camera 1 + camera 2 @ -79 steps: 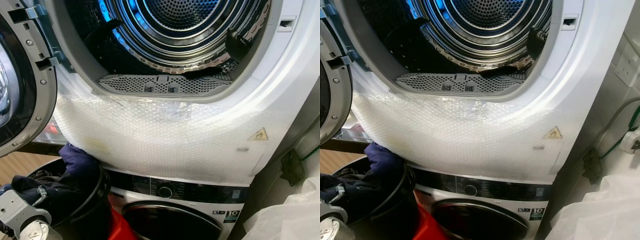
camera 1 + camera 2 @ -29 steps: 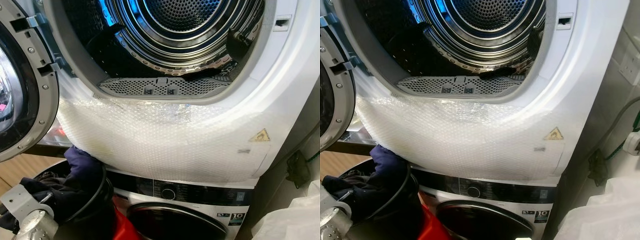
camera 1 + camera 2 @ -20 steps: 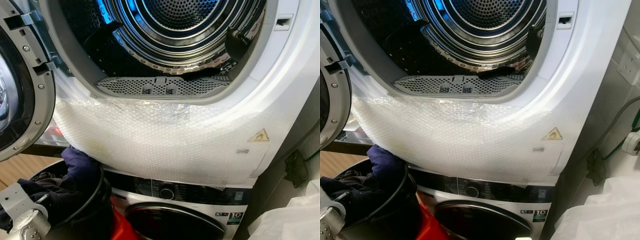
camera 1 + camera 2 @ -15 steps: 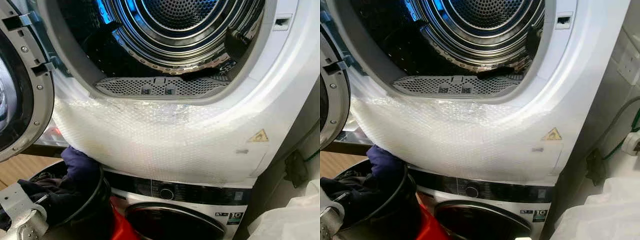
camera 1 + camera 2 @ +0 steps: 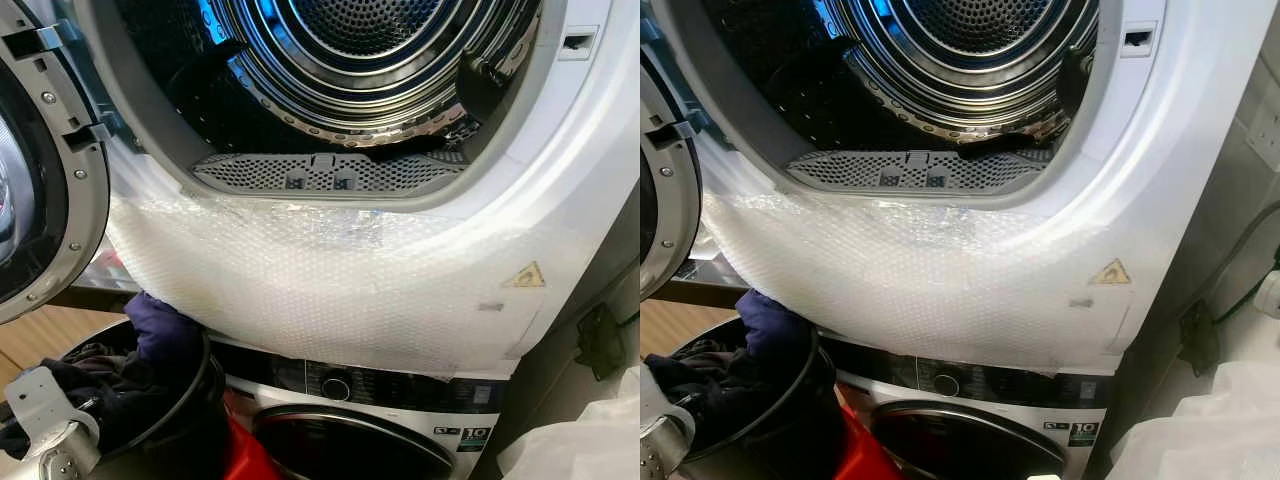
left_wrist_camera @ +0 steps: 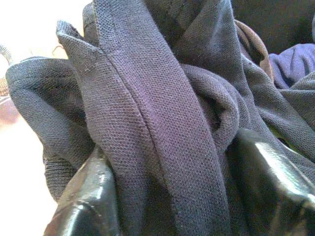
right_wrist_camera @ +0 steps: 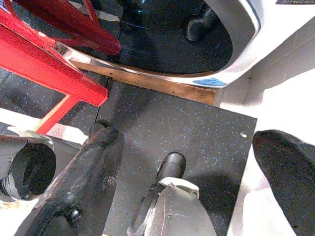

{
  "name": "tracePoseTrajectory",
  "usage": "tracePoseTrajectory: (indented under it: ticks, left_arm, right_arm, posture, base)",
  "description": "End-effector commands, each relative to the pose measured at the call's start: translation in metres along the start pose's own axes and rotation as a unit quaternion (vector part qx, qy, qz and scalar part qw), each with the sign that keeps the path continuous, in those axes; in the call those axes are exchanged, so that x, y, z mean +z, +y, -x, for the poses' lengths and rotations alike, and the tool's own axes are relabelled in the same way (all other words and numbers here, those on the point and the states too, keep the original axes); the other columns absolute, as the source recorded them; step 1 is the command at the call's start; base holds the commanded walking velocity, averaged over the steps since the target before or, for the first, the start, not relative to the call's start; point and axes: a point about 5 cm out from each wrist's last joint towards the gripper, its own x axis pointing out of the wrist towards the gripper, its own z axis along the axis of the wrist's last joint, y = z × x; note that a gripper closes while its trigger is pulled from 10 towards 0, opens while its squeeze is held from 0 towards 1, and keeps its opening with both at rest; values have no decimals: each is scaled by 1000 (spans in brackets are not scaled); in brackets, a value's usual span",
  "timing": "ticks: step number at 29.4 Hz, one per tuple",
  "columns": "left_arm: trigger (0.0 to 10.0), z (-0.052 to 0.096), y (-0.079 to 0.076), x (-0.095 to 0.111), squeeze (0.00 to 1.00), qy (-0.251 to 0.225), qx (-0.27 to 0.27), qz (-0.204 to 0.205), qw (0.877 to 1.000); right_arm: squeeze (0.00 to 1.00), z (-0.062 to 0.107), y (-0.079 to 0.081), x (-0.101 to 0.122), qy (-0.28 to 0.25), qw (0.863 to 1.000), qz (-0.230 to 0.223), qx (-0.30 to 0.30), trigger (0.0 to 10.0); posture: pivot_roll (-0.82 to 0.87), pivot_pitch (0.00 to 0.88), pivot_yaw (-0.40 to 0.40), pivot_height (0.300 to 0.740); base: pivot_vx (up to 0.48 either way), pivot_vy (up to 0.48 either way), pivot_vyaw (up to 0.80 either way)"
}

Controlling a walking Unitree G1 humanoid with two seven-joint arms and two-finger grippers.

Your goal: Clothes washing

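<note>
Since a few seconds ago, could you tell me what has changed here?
Little has changed. The left gripper is open around the dark garment in the basket and has shifted slightly. The dryer door stays open, the drum as it was.

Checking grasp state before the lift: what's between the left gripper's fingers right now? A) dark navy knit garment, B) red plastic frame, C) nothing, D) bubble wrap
A: in the left wrist view the dark navy garment is bunched between the two black fingers of the left gripper, which stand open on either side of its folds.
</note>
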Motion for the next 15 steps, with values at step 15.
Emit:
tracePoseTrajectory:
  ticks: [15]
  left_arm:
    - [0,7,-9,-20,0,-4,-16,15,1000]
  right_arm:
    - [0,0,11,-1,5,1000,2,18,10000]
  posture:
    - [142,0,121,740]
  base:
    - [0,0,0]
